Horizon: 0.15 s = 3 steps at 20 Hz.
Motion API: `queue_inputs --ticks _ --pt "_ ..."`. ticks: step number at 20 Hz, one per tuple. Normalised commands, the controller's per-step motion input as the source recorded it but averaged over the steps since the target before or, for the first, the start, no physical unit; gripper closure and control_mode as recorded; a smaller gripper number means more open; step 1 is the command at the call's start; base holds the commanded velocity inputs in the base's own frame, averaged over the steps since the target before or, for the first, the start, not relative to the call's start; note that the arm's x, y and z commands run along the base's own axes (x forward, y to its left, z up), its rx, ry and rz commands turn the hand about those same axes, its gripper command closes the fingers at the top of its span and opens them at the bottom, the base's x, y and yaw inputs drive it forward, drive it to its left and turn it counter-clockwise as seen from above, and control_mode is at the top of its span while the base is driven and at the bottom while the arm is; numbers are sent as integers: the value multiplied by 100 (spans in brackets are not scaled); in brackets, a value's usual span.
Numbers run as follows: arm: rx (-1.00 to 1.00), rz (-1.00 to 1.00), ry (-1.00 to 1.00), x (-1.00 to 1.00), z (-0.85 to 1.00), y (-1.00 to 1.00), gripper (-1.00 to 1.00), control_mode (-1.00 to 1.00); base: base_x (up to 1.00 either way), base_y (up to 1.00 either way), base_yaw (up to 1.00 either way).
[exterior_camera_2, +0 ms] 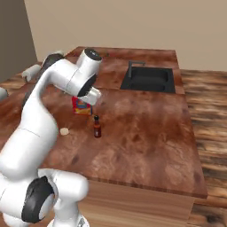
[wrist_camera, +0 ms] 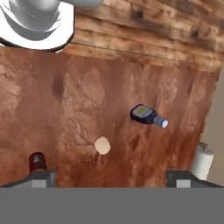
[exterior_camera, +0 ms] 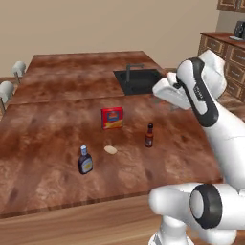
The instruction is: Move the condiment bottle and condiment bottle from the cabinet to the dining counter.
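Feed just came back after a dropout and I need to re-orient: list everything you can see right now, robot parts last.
hot-sauce bottle: 1, dark brown, red label, upright mid-counter
sauce bottle: 1, dark, pale-blue cap, upright near the front edge
box: 1, red and yellow, upright behind both bottles
small round item: 1, beige, between the bottles
sink: 1, black, inset with faucet, far side
dining counter: 1, reddish-brown wood
stools: 2, white, far left edge
drawer cabinets: light brown, far right
gripper: 1, open, empty, above the counter
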Motion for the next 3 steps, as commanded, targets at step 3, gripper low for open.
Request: queue_inputs --ticks 3 --pt "-28 0 -78 -100 4 38 -100 -100 0 0 0"
